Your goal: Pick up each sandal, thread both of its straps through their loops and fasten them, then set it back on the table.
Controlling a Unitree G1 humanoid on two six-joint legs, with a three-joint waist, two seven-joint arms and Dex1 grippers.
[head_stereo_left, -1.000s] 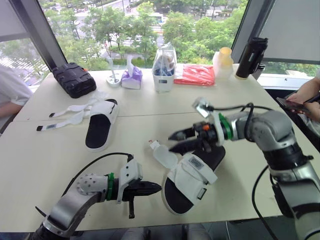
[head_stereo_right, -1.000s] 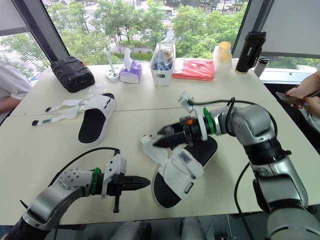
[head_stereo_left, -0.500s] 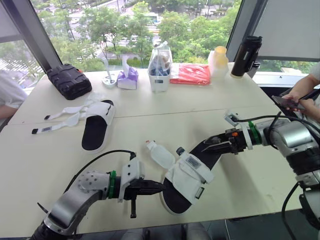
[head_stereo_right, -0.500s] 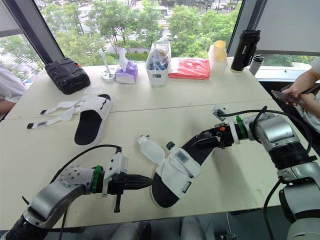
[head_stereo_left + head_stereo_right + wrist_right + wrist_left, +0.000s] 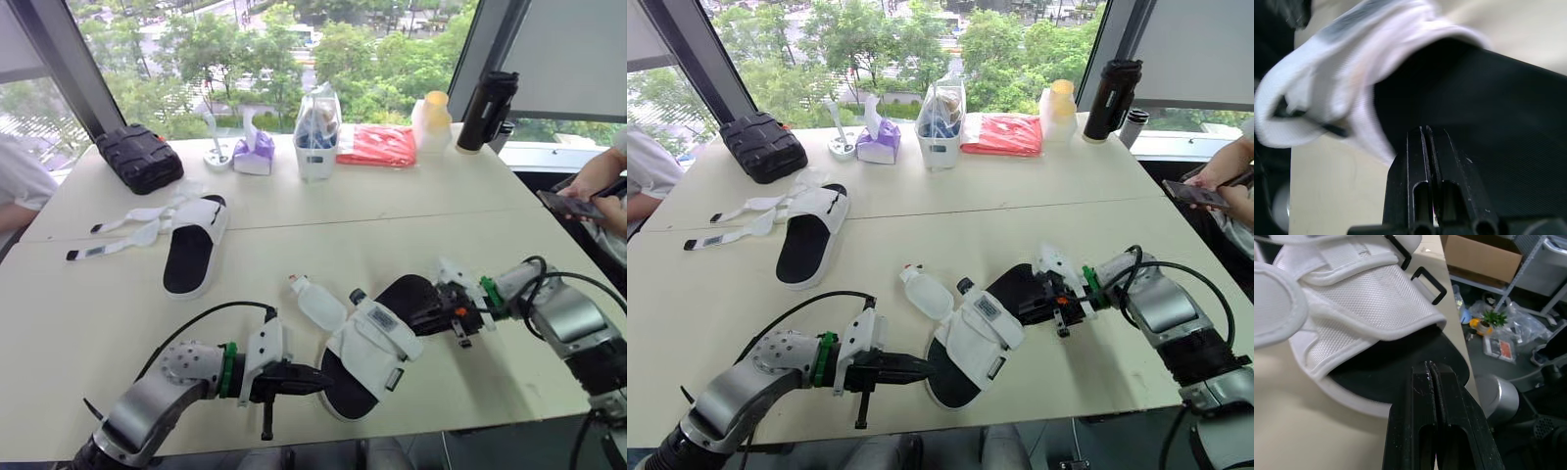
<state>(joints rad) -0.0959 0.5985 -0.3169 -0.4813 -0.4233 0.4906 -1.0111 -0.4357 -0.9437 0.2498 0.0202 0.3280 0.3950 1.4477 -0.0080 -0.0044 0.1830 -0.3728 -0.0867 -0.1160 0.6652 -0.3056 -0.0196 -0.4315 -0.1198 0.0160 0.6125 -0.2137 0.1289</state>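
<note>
**Sandal lies between two shut grippers**

The near sandal (image 5: 377, 343) lies flat on the table (image 5: 294, 220), close to the front edge. Its long way runs slanted, from the front on the robot's left toward the back on the robot's right.

The left gripper (image 5: 315, 376) is at the front end of the near sandal. Its two black fingers are pressed tight together with nothing between them. Their tips sit right at the rim of the black sole.

The right gripper (image 5: 419, 315) is at the back end. Its fingers are pressed together too and hold nothing. They point along the black sole toward the white top part.

So there is one gripper at each end, and both are about as near as the other. To pick the near sandal up, I think one of them must open first and then close on an end.

One loose strap (image 5: 315, 302) sticks out sideways on the robot's left side, so it looks not done up yet. The black loops (image 5: 1427, 281) stand free by the white top (I cannot tell if anything is pushed through them).

The far sandal (image 5: 194, 245) lies well apart, farther back on the left. Its straps are spread open on the table, so it looks like it needs doing as well.
</note>
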